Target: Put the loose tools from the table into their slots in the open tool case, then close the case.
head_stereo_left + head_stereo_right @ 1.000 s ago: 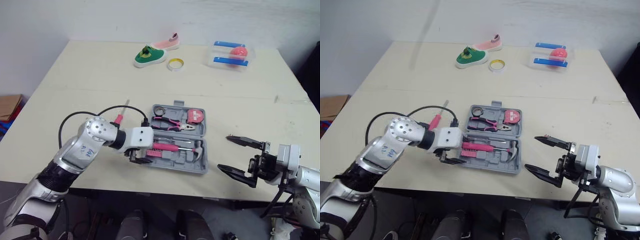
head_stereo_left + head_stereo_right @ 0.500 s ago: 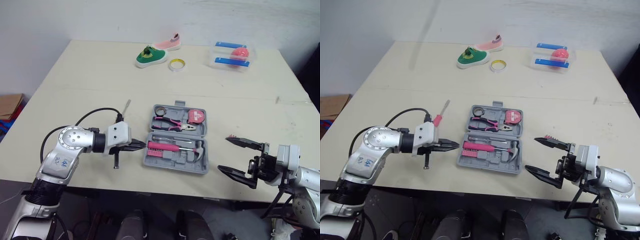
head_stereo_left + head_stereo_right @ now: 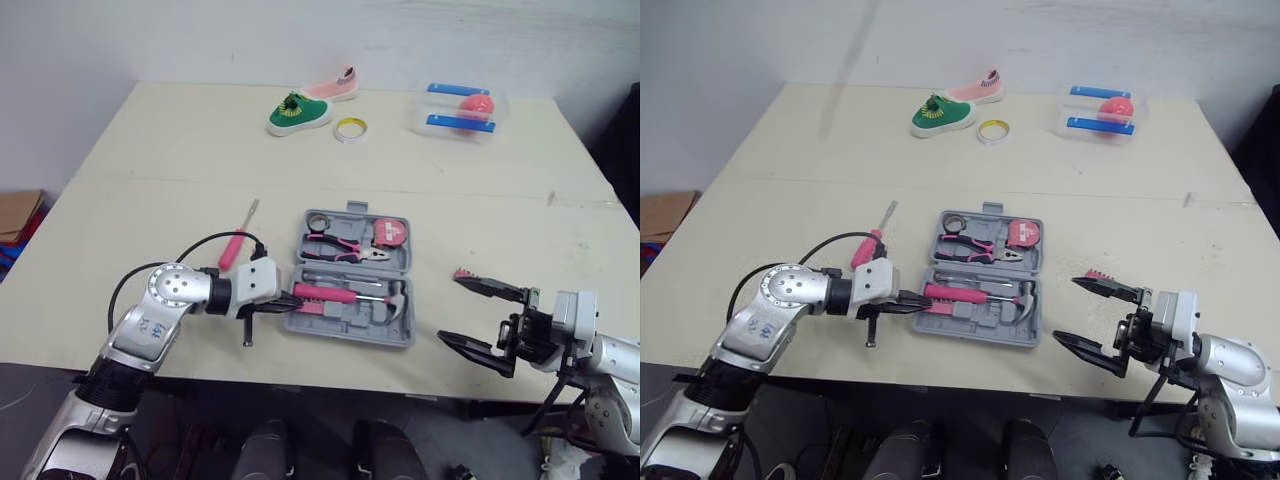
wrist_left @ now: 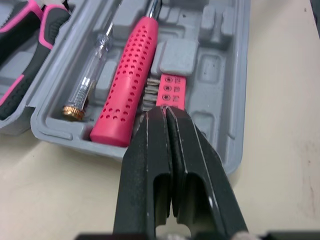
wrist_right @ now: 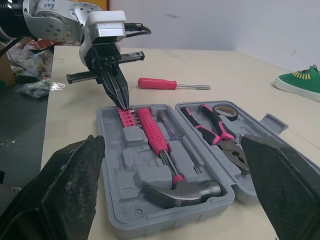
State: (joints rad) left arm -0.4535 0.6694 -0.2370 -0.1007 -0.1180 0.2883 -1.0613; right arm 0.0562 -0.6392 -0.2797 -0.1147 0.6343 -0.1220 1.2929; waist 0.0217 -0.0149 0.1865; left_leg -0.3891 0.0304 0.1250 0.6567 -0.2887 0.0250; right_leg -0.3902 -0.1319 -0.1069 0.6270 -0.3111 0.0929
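Observation:
The grey tool case [image 3: 400,330] lies open near the table's front edge. It holds a pink-handled hammer [image 3: 345,295], pliers [image 3: 340,245], a tape measure [image 3: 392,232] and a pink bit holder [image 4: 170,90]. A loose pink screwdriver [image 3: 236,243] lies on the table left of the case. My left gripper [image 3: 291,297] is shut with nothing between its fingers; its tips rest at the bit holder on the case's left end. To the right of the case, my right gripper [image 3: 450,305] hangs open and empty.
At the far side of the table lie a green shoe [image 3: 297,112], a pink shoe [image 3: 335,87], a roll of tape [image 3: 350,128] and a clear plastic box [image 3: 460,110] with blue strips. The table's front edge runs just below the case.
My left gripper has shut. It drew back to the left off the case, then came in again, tips now at the case's left end. The right gripper has not moved.

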